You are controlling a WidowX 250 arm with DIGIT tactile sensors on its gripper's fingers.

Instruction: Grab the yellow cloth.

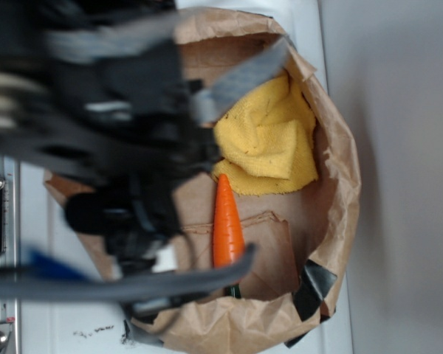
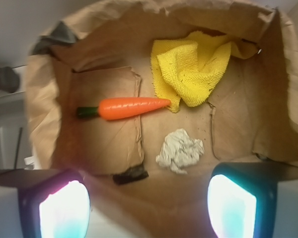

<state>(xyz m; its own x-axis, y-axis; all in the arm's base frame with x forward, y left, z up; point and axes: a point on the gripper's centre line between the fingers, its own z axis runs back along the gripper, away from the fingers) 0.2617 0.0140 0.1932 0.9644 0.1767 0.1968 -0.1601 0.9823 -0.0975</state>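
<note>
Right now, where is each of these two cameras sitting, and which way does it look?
Exterior: high above, looking down into the paper bag; the blurred black arm fills the left.
Wrist: on the arm's hand, looking down into the bag; the gripper shows at the bottom, fingers apart.
Both show the yellow cloth and carrot.

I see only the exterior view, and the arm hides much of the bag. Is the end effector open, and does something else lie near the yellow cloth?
Observer: In the wrist view the end effector is open, with its fingers wide apart and nothing between them.
Operator: And are there other things in the bag?
Observer: Yes. A small grey-white crumpled wad lies on the floor of the bag. It is apart from the yellow cloth, on the end effector's side of it.
</note>
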